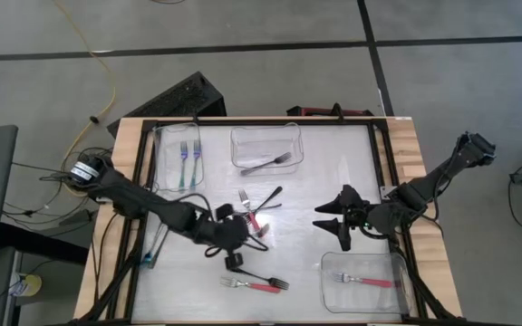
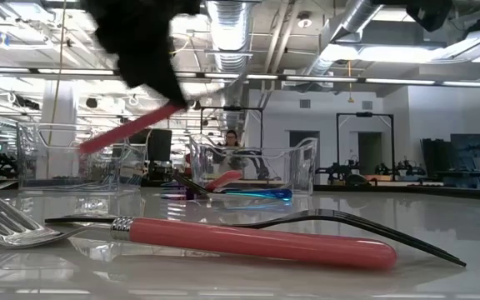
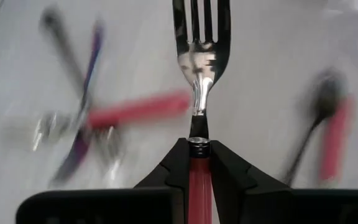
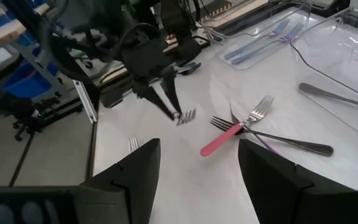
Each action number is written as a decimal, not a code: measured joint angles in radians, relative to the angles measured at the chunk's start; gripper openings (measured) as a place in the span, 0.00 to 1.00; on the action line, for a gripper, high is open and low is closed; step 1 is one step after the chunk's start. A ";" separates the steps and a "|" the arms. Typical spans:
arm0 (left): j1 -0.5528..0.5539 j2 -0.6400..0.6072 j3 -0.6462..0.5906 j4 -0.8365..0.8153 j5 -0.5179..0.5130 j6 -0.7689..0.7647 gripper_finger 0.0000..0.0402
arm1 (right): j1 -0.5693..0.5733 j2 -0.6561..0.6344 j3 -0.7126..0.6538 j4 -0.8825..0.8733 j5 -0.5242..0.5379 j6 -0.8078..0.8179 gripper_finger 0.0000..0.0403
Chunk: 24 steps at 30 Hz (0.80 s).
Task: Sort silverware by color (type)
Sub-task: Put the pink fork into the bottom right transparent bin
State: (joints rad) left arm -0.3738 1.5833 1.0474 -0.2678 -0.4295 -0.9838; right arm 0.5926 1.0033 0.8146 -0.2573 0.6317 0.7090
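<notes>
My left gripper (image 1: 250,228) hangs over the table's middle, shut on a red-handled fork (image 3: 199,93) whose silver tines reach out past the fingers. The high view shows more silverware just beyond it: a red fork (image 4: 229,138) lies crossed over a black one (image 4: 291,144). Another red fork (image 2: 257,242) and a black fork (image 2: 365,227) lie near the front edge. My right gripper (image 1: 327,222) stands open above the table to the right, holding nothing. My left gripper pinches the red handle at its tine end (image 3: 199,174), just behind the metal collar, between its two fingers (image 3: 232,177). The fingers slant downward and cross the fork at a steep angle. The fork is lifted clear and tilted, its handle (image 2: 132,129) sticking out to one side of the gripper.
A clear tub (image 1: 178,156) at the far left holds blue forks. A middle far tub (image 1: 265,136) holds a black fork. A near-right tub (image 1: 365,292) holds a red fork. Bare table lies between the two grippers.
</notes>
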 joint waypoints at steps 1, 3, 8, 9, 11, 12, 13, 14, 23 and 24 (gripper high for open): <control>0.011 0.000 0.016 0.031 0.005 0.029 0.06 | 0.000 0.000 0.000 0.006 0.000 0.000 0.59; 0.030 -0.003 0.049 0.063 0.016 0.078 0.06 | 0.000 0.000 0.000 0.015 0.000 0.000 0.59; 0.065 0.007 0.123 0.061 0.029 0.178 0.06 | 0.003 0.034 0.000 0.035 -0.001 0.024 0.59; 0.068 0.007 0.135 0.065 0.036 0.197 0.06 | 0.007 0.047 -0.001 0.048 -0.002 0.027 0.59; 0.076 0.020 0.154 0.117 0.068 0.237 0.06 | 0.017 0.085 0.000 0.098 -0.001 0.035 0.59; 0.078 0.027 0.162 0.148 0.087 0.258 0.06 | 0.020 0.107 0.001 0.118 -0.004 0.039 0.59; 0.078 0.038 0.168 0.168 0.102 0.278 0.06 | 0.026 0.130 0.001 0.135 -0.007 0.041 0.59; 0.078 0.051 0.176 0.180 0.116 0.294 0.06 | 0.034 0.153 0.000 0.162 -0.009 0.042 0.59; 0.084 0.105 0.228 0.236 0.103 0.350 0.06 | 0.062 0.265 0.000 0.346 -0.005 -0.032 0.59; 0.085 0.105 0.229 0.228 0.095 0.356 0.06 | 0.059 0.263 0.000 0.351 -0.004 -0.023 0.59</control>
State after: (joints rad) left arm -0.2890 1.6879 1.2763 -0.0393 -0.3344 -0.6283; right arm 0.6519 1.2667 0.8146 0.0939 0.6280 0.6860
